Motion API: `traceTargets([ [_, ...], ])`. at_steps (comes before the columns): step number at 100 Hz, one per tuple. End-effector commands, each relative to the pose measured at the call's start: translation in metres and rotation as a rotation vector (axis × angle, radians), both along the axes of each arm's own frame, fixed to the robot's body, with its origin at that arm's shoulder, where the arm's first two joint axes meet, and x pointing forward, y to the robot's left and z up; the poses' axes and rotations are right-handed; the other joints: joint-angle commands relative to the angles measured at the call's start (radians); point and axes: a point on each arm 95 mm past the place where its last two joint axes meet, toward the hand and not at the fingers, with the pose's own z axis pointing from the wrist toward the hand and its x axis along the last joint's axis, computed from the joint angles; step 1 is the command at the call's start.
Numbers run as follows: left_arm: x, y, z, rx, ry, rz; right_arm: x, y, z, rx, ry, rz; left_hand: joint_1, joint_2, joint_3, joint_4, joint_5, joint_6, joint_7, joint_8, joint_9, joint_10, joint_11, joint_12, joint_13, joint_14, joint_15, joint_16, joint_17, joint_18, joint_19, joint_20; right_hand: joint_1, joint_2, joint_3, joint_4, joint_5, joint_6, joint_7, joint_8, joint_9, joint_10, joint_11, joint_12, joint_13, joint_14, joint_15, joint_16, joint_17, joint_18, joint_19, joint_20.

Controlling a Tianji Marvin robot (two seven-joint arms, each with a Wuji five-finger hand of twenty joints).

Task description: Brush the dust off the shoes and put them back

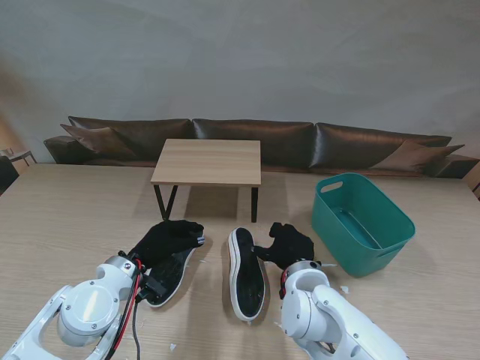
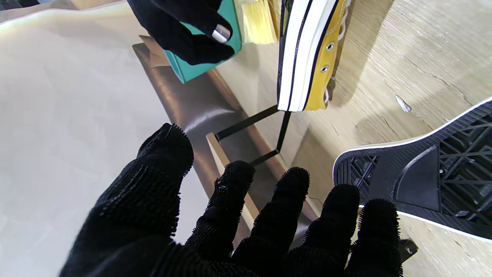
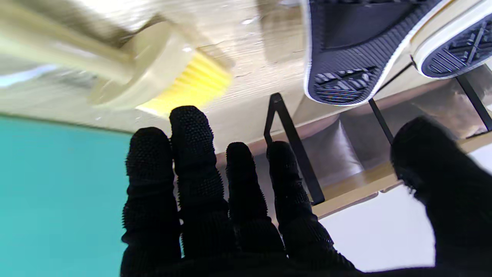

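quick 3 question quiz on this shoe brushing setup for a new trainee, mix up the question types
1. True or false: the teal basket stands on the robot's left.
2. The bristles of the brush are: A) red B) yellow C) blue
3. How many shoes are on the small wooden table?

Key
1. False. It is on the robot's right, beside the right hand.
2. B.
3. None. The left shoe, under the left hand, and the right shoe both lie on the big table top, nearer to me.
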Motion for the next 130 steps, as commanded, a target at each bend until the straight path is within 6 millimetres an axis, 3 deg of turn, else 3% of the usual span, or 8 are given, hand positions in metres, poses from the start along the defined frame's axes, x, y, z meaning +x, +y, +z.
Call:
traceTargets([
  [1, -0.002, -0.001, -0.002, 0.006, 0.011, -0.019, -0.002, -0.010, 0.000, -0.005, 0.012, -0.004, 0.004, 0.035, -0.025, 0.036, 0.019, 0.001, 0.007, 0.009, -0.021, -0.005, -0.008, 0.001, -0.033, -0.004, -0.010, 0.010, -0.013, -0.036, -0.027, 0.024, 0.022, -0.059, 0.006, 0.006, 0.039, -0.006, 0.017, 0.042, 0.039, -0.020, 0.003, 0.010, 0.056, -0.025, 0.007, 0.000, -0.136, -0.018, 0.051, 0.025],
  [19, -0.004, 0.000, -0.004, 0.018, 0.012, -0.024, -0.005, -0.030, 0.002, -0.095, -0.017, -0.014, 0.005, 0.037, -0.029, 0.037, 0.019, 0.000, 0.006, 0.009, -0.029, -0.008, -0.010, -0.001, -0.040, -0.012, -0.016, 0.009, -0.023, -0.041, -0.029, 0.027, 0.067, -0.186, 0.068, -0.022, 0.136, -0.020, 0.027, 0.097, 0.135, -0.036, 0.020, 0.032, 0.153, -0.065, 0.046, 0.015, -0.036, -0.023, 0.132, 0.041],
  [47, -0.009, 0.004, -0.009, 0.038, 0.002, -0.019, -0.008, -0.051, -0.010, -0.183, -0.034, -0.045, 0.008, 0.042, -0.034, 0.038, 0.021, 0.001, 0.007, 0.011, -0.031, -0.009, -0.010, -0.003, -0.042, -0.012, -0.019, 0.009, -0.026, -0.041, -0.030, 0.031, 0.059, -0.338, 0.140, -0.059, 0.238, -0.037, 0.044, 0.139, 0.249, -0.068, 0.068, 0.089, 0.267, -0.123, 0.118, 0.046, 0.075, -0.030, 0.201, 0.056],
  [90, -0.014, 0.007, -0.011, 0.056, 0.004, -0.017, -0.017, -0.064, -0.025, -0.265, 0.024, -0.051, 0.011, 0.045, -0.044, 0.039, 0.031, -0.001, 0.011, 0.014, -0.028, -0.008, -0.009, -0.002, -0.043, -0.011, -0.021, 0.010, -0.026, -0.044, -0.031, 0.033, 0.060, -0.365, 0.162, -0.065, 0.230, -0.035, -0.001, 0.135, 0.258, -0.073, 0.041, 0.094, 0.290, -0.140, 0.119, 0.052, 0.102, -0.036, 0.216, 0.058],
  [112, -0.016, 0.008, -0.012, 0.066, 0.009, -0.017, -0.015, -0.064, -0.035, -0.302, 0.040, -0.057, 0.012, 0.048, -0.048, 0.040, 0.035, -0.001, 0.012, 0.015, -0.025, -0.008, -0.007, -0.002, -0.040, -0.011, -0.020, 0.011, -0.024, -0.045, -0.031, 0.033, 0.082, -0.376, 0.185, -0.060, 0.170, -0.023, -0.053, 0.110, 0.244, -0.074, 0.037, 0.094, 0.296, -0.149, 0.122, 0.056, 0.106, -0.039, 0.218, 0.059],
  [130, -0.016, 0.008, -0.013, 0.073, 0.017, -0.015, -0.011, -0.064, -0.045, -0.324, 0.052, -0.074, 0.014, 0.050, -0.051, 0.041, 0.036, -0.001, 0.012, 0.016, -0.023, -0.008, -0.007, -0.001, -0.040, -0.010, -0.020, 0.011, -0.024, -0.044, -0.032, 0.033, 0.093, -0.371, 0.201, -0.058, 0.181, -0.022, -0.044, 0.101, 0.253, -0.071, 0.045, 0.094, 0.317, -0.163, 0.130, 0.057, 0.126, -0.043, 0.227, 0.059],
])
